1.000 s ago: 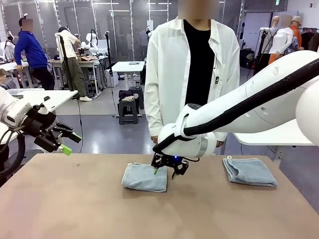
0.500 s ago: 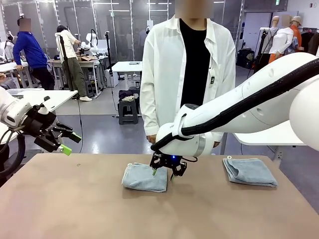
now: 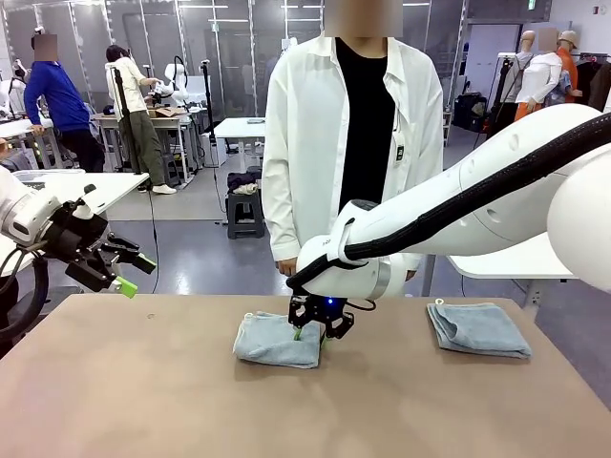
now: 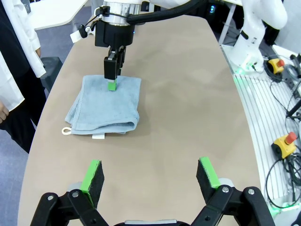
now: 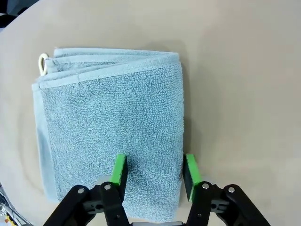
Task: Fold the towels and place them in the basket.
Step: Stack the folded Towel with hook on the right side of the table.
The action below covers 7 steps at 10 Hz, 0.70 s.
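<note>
Folded towel lying flat mid-desk, loop tag at its far-left corner, hems stacked along one side. Right gripper down over its right edge, green pads straddling that edge with jaws parted, one pad on the terry and one just past it; not clenched. Second folded towel well apart at 3 o'clock, near the desk's far-right edge. Bare desk all round, widest toward 6 and 9 o'clock. Left gripper raised off at 9 o'clock, jaws released wide, grasping nothing. Person standing at 12 o'clock.
</note>
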Each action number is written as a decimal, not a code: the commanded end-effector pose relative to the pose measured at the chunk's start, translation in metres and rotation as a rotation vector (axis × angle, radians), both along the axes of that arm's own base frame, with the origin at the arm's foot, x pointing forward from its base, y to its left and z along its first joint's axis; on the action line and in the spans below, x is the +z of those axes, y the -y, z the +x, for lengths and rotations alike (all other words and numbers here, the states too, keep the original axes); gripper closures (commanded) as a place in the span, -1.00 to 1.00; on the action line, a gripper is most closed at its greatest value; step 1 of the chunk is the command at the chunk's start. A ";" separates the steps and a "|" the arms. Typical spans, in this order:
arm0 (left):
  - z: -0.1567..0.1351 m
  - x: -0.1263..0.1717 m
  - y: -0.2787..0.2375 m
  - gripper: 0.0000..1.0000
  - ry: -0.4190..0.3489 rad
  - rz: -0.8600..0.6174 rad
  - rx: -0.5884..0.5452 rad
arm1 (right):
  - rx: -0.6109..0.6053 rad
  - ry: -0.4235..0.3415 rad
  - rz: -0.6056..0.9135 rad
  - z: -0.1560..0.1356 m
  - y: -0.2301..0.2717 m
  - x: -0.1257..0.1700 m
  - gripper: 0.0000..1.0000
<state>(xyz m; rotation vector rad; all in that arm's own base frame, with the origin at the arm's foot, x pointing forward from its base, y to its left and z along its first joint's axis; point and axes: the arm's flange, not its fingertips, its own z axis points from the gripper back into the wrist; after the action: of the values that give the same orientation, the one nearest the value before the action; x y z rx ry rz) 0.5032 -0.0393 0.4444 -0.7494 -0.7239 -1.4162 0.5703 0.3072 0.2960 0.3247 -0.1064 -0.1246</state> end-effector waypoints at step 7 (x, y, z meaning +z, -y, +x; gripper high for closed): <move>0.000 0.001 0.000 -1.00 0.003 0.000 -0.001 | 0.018 0.014 -0.068 0.000 -0.008 0.004 1.00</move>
<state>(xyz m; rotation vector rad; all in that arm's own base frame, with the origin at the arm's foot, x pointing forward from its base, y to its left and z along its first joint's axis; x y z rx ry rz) 0.5032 -0.0393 0.4444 -0.7494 -0.7238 -1.4162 0.5684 0.3116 0.2966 0.2950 -0.1106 -0.0820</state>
